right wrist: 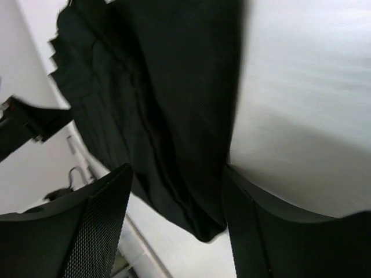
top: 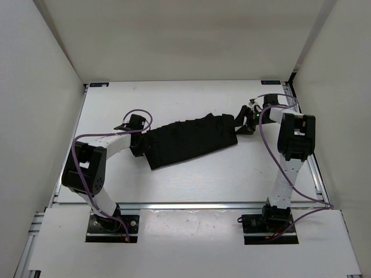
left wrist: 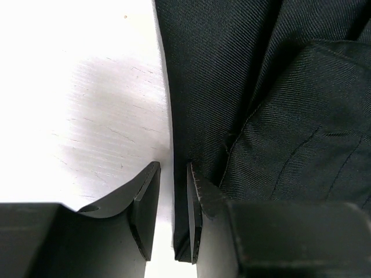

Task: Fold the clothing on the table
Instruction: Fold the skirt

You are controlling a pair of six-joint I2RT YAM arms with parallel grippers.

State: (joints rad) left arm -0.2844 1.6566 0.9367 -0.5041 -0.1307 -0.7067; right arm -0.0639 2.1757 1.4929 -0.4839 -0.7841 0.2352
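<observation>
The clothing (top: 191, 139) lies across the middle of the table (top: 191, 185), long axis left to right. The left gripper (left wrist: 173, 169), narrow, flanks its left edge; the right gripper (right wrist: 177, 174) gapes wide astride its right end.

The clothing (top: 188, 139) is plain black, with vertical pleat lines and, seen close, a fine diagonal twill weave. The table (top: 191, 179) is white with faint grey scratches, and its metal rail (top: 191, 204) is silver. The walls (top: 35, 116) are off-white. The left arm (top: 110, 142) and right arm (top: 295, 139) are black and white, with purple cables (top: 268, 145). The left gripper (left wrist: 173, 174) is matte black. The right gripper (right wrist: 177, 169) is black too, and its pads (right wrist: 95, 231) show a fine mesh pattern.
</observation>
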